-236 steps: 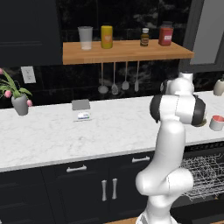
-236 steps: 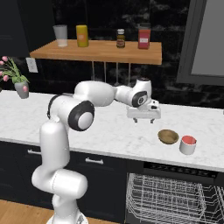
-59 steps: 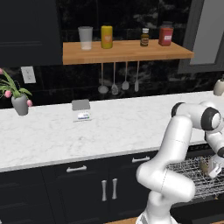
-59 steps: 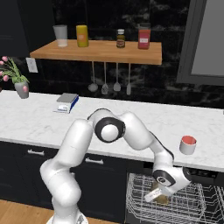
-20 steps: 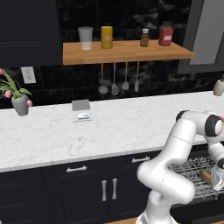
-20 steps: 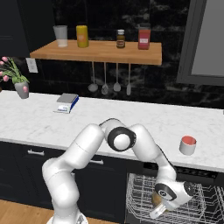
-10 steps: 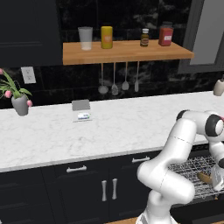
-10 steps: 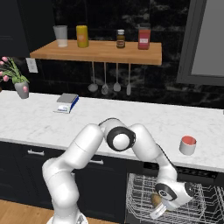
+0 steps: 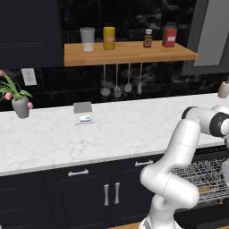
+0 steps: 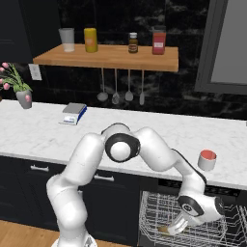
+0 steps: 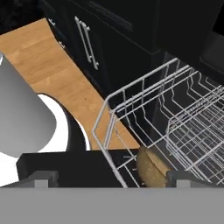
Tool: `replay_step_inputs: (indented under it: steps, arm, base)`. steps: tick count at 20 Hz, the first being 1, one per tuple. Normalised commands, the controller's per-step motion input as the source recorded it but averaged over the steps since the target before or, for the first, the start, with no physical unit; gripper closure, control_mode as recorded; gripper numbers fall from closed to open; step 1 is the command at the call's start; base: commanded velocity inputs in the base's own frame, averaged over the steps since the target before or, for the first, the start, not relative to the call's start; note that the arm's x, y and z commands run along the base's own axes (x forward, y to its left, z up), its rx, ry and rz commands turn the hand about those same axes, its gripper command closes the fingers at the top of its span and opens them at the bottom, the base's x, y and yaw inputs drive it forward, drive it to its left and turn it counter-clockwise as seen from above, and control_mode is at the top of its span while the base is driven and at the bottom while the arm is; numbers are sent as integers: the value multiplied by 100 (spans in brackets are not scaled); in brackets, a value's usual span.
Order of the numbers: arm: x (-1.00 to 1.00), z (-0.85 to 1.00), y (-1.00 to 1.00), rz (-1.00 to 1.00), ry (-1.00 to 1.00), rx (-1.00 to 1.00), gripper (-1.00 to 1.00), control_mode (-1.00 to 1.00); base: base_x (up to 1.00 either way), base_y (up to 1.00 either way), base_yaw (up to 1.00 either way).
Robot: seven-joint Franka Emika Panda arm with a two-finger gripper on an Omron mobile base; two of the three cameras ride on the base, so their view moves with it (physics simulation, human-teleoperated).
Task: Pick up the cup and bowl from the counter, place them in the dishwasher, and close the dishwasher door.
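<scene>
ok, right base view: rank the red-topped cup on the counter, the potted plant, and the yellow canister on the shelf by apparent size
1. potted plant, largest with its leaves and flowers.
2 and 3. cup and yellow canister look close in area: the canister taller and narrower, the cup squatter. The cup sits nearer the camera, so I won't rank those two.

wooden shelf (image 9: 129, 52), pink-flowered plant (image 9: 15, 96), hanging utensils (image 9: 121, 85)

Even, soft rendered light; dark backdrop.
The counter (image 9: 112, 129) reads bright and glare-free, the cabinets (image 9: 89, 197) sink near black, shadows stay faint, and everything looks slightly soft.
</scene>
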Motion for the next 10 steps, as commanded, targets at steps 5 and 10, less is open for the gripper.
replay_step_inputs:
  steps: [5, 10]
  arm:
    - [-24, 100, 0, 0, -7, 6, -100, -100]
    - [-5, 100, 0, 0, -10, 1, -100, -100]
  base:
    - [0, 0, 0]
    - [0, 0, 0]
